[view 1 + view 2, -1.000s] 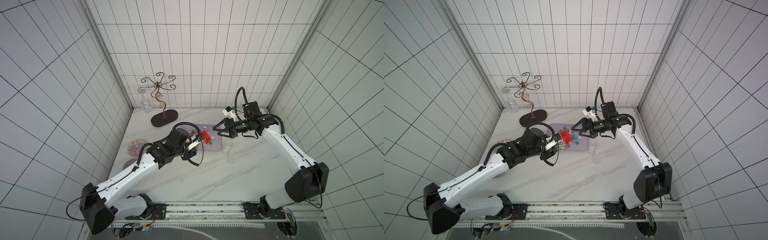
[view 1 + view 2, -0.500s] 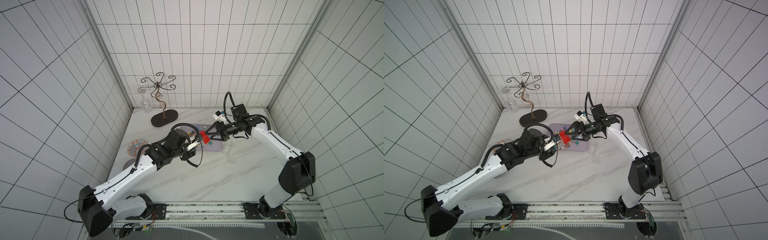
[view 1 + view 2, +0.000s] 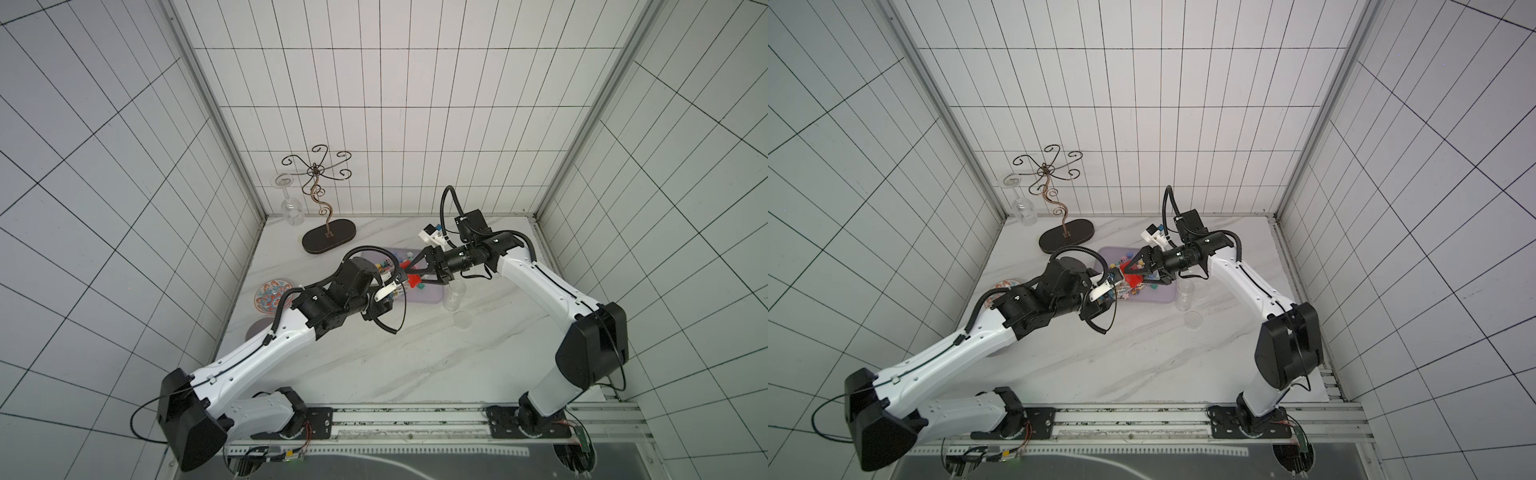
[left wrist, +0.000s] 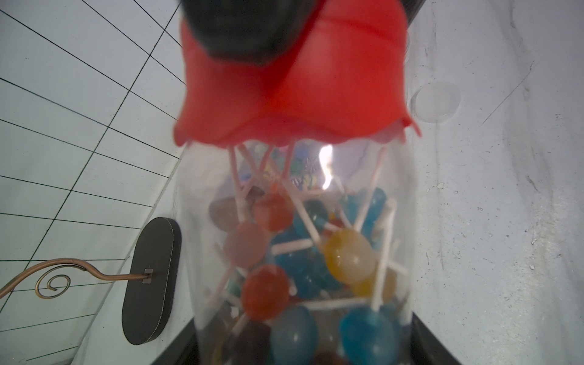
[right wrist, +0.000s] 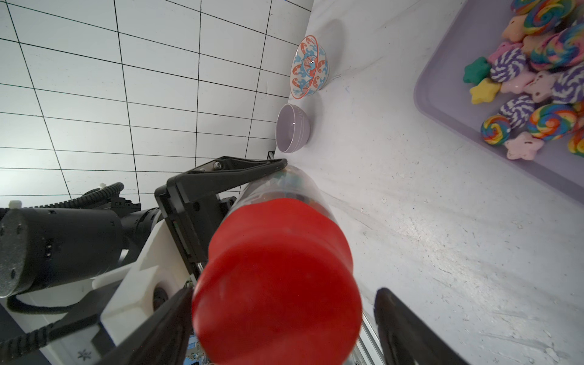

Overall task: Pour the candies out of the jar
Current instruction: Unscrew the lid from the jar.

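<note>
Both arms stretch inward above the white marble desk (image 3: 374, 353): left gripper (image 3: 390, 286) jaws clamped on the clear jar (image 4: 300, 252) of lollipop candies (image 4: 347, 256), right gripper (image 3: 414, 273) jaws apart astride its red cap (image 5: 278, 284).

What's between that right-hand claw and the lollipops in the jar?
The red lid, capping the jar. The right wrist view shows the right gripper open around it; the lollipops show behind it in the left wrist view.
</note>
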Robot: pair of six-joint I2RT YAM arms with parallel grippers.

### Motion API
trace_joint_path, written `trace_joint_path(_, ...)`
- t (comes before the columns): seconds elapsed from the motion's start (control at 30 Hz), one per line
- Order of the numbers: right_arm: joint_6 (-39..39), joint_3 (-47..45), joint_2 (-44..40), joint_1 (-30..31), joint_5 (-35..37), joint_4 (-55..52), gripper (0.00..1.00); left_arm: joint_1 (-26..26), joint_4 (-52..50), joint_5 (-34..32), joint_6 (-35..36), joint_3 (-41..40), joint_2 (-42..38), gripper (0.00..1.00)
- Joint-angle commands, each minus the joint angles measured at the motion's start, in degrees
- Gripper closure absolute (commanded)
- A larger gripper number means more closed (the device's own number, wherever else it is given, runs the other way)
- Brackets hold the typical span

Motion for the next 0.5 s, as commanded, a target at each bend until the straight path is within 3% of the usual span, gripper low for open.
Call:
trace_joint_path(0.0,-0.43,4.14,1.06,0.56,-0.37,0.36,0.15,-0.31,3.41,1.09,0.53,1.03,0.07,0.44)
trace_joint_path(0.13,-1.14,4.51,1.21,0.65,-0.46,0.41,0.23,-0.35,3.52,1.75,0.45,1.03,0.15,0.44)
trace_joint_path(0.3,-2.89,4.44,0.90,0.56,-0.64,0.14,0.40,-0.31,4.38,2.59,-0.83,1.13,-0.28,0.44)
trace_joint_path(0.47,-6.08,3.82,0.09,0.56,-0.42,0.14,0.45,-0.01,6.11,4.00,-1.58,0.85,-1.67,0.44)
